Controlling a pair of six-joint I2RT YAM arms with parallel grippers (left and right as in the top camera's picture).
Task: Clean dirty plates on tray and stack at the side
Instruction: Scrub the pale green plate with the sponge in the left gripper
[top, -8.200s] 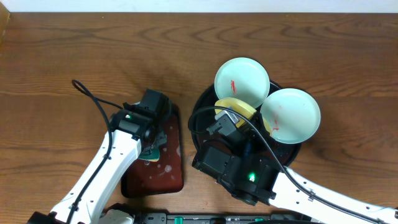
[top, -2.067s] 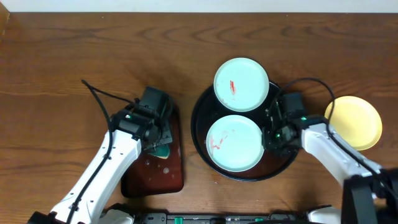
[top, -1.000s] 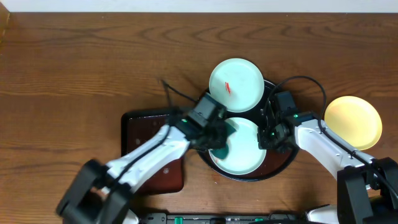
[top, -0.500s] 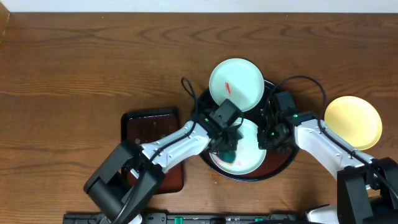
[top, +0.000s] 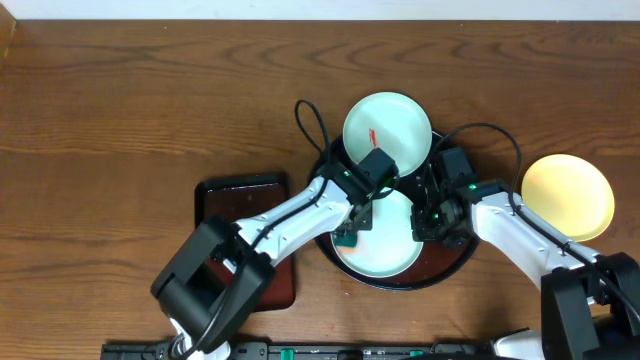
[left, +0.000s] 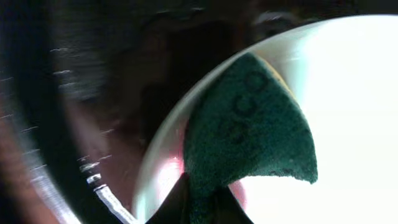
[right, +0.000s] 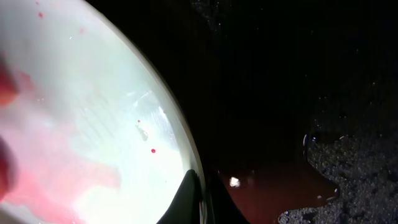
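Overhead shows the wooden bench (top: 120, 100) with the round black tray (top: 450, 268) right of centre and a smaller brown tray (top: 235, 195) to its left. Two mint plates are in the black tray. The far plate (top: 388, 122) has a red streak and overhangs the back rim. The near plate (top: 390, 250) sits in the middle and is the one being worked on. The yellow plate (top: 567, 197) is already out on the bench to the right, just beside the tray.

The left gripper (top: 352, 225) has its jaws clamped on a green sponge (left: 249, 130), which is pressed onto the near plate's left edge. The right gripper (top: 425, 225) is at that plate's right edge. From its wrist cam the jaws look pinched on the rim, probably to steady it.

Handling guess: these look like thin plastic plates, so light and stiff, not fragile, and easy to shove around. The near plate is wet with pink smear, and there's a reddish puddle (right: 273, 186) on the tray next to it, so it'll likely skate unless held. The raised rim is really the only place to grab. Pinch it square, since the glossy wet edge could squirt out. The sponge is soft and squashes, so it doesn't need much downward push.
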